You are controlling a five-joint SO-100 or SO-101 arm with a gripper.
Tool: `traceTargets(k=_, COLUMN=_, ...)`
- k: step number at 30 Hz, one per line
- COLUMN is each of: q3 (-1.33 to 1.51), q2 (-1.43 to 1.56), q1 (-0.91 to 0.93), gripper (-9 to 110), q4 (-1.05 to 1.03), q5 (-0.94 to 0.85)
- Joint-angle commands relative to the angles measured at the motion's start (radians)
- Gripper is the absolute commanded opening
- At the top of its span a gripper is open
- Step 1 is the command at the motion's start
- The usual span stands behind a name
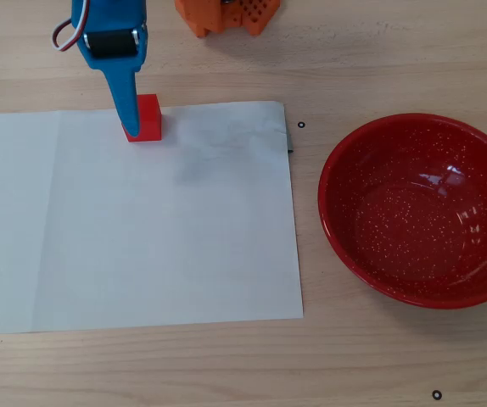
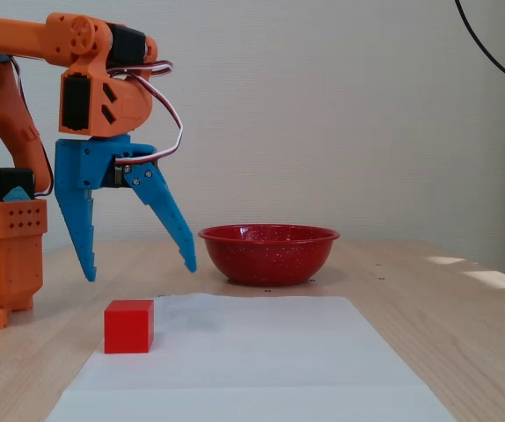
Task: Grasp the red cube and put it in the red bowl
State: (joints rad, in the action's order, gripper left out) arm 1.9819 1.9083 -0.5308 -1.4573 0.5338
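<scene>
The red cube (image 1: 146, 117) (image 2: 129, 326) sits on a white paper sheet (image 1: 142, 237), near its far edge in the overhead view. My blue gripper (image 1: 120, 89) (image 2: 140, 268) hangs above the cube with its jaws spread wide and nothing between them. In the fixed view the fingertips (image 2: 88, 272) stay a little above the cube's top, one on each side. In the overhead view one finger (image 1: 125, 97) overlaps the cube's left side. The red bowl (image 1: 345, 229) (image 2: 268, 255) stands empty on the wood, to the right of the sheet in the overhead view.
The orange arm base (image 1: 226, 15) (image 2: 6, 255) stands at the table's far edge in the overhead view and at the left in the fixed view. Small black marks (image 1: 301, 125) dot the wooden table. A black cable (image 2: 490, 53) hangs at the upper right.
</scene>
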Motion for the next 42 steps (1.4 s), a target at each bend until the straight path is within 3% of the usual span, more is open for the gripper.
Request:
traceTargets(k=1, q3=-0.046, q2=0.034, q1=-0.040, gripper=48, q4=0.049, q5=0.023)
traceTargets(k=15, q3=0.060, q2=0.008, q1=-0.023, gripper=54, q4=0.152, q5=0.006)
traceTargets(k=42, q3=0.175, q2=-0.106, q1=0.009, gripper=54, q4=0.377, q5=-0.018)
